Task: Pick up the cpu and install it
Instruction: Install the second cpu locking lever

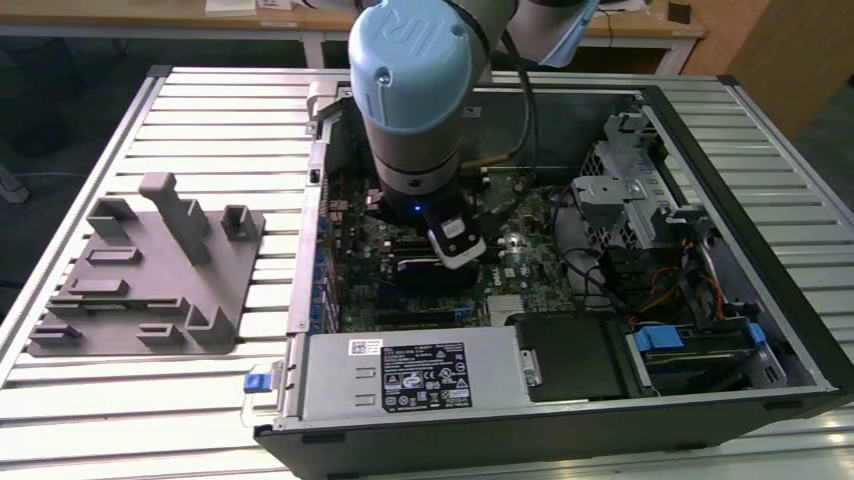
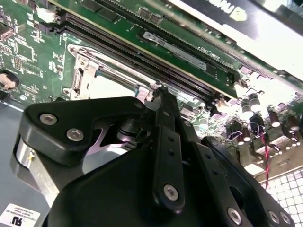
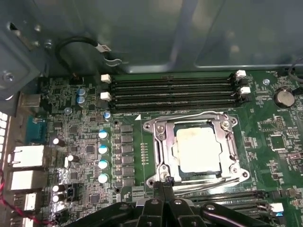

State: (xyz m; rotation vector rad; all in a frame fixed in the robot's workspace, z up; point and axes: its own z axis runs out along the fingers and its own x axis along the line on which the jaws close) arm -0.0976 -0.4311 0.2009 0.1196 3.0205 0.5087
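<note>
The cpu is lying flat inside the socket frame on the motherboard, seated square as far as the first wrist view shows. The gripper is hovering at the frame's edge, jaws clenched together and grasping nothing. In the exterior view the arm is reaching down into the open case; the grey holder is sitting on the table. Judgement: keeping the tips clear of the chip's top and socket pins is advisable.
</note>
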